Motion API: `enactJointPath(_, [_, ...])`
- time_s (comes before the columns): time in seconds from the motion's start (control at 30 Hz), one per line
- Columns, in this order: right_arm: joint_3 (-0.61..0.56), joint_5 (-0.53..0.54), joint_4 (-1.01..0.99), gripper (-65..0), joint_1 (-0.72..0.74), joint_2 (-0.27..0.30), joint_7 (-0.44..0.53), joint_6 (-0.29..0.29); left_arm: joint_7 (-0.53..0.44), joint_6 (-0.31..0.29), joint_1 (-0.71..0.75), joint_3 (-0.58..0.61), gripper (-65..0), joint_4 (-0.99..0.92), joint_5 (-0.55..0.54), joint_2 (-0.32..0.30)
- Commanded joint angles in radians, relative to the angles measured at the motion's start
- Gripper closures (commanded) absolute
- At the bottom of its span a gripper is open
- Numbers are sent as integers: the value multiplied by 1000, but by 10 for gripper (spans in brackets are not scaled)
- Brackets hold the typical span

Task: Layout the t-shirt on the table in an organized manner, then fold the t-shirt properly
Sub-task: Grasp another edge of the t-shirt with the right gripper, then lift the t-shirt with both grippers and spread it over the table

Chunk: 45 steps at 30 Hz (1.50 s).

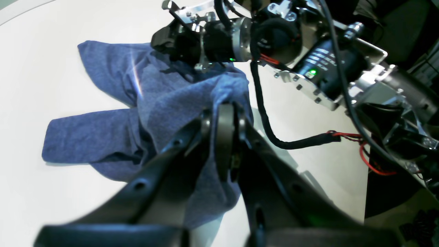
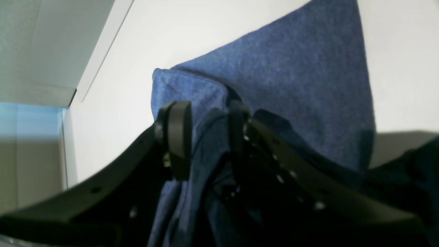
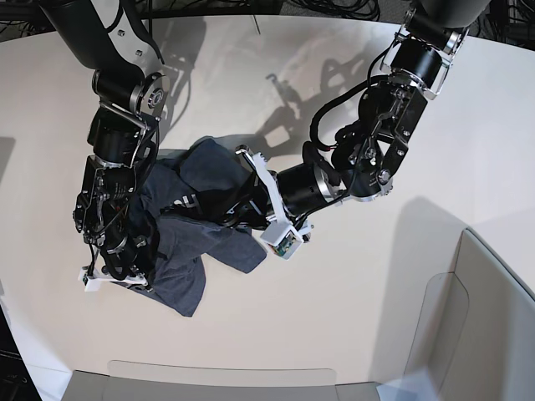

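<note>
The t-shirt (image 3: 188, 251) lies crumpled on the off-white table (image 3: 334, 317), with a bit of white lettering showing on one fold. In the left wrist view its blue-grey cloth (image 1: 103, 137) spreads left in two flaps, and my left gripper (image 1: 224, 106) is shut on a raised bunch of it. My right gripper (image 2: 207, 130) is part open, with a thick fold of the t-shirt (image 2: 291, 68) between its two fingers. Seen from the base, the left gripper (image 3: 238, 215) grips the shirt's right side and the right gripper (image 3: 138, 263) is at its left side.
My right arm's wrist (image 1: 219, 41) hangs over the far part of the shirt, with a black cable (image 1: 274, 137) looping down toward the table (image 1: 51, 206). Pale grey translucent panels stand at the front (image 3: 217, 376) and right (image 3: 493, 317). A panel edge (image 2: 51, 51) is close to the right gripper.
</note>
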Motion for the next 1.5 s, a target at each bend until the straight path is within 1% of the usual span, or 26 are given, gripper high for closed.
enactJointPath(0.0, [1,10,14,-186,38,6,15,13,-28,-5,-22,-7,0,17,-14,1])
enactJointPath(0.47, [1,9,14,-186,31,0,15,2,-28,-5,-22,-7,0,17,-14,1])
enactJointPath(0.5, [1,9,14,-186,29,0,15,-9,-28,-5,-22,-7,0,17,-14,1])
enactJointPath(0.6, [1,9,14,-186,21,0,15,-67,-28,-5,-22,-7,0,17,-14,1])
enactJointPath(0.67, [1,9,14,-186,14,0,18,-79,-28,-5,-22,-7,0,17,-14,1])
enactJointPath(0.77, [-6,9,10,-186,6,-1,67,-79,-28,-5,-22,-7,0,17,-14,1])
enactJointPath(0.87, [-6,14,-58,-186,14,-1,83,-78,-28,-5,-22,-7,0,17,-14,1])
enactJointPath(0.97, [-6,14,-90,-187,26,-3,84,-78,-28,-5,-22,-7,0,17,-14,1])
enactJointPath(1.07, [-4,14,-82,-187,26,-24,84,-76,-28,-5,-22,-7,0,17,-14,1])
enactJointPath(1.47, [-6,15,-67,-186,46,-55,78,-76,-28,-5,-22,-7,0,17,-13,1])
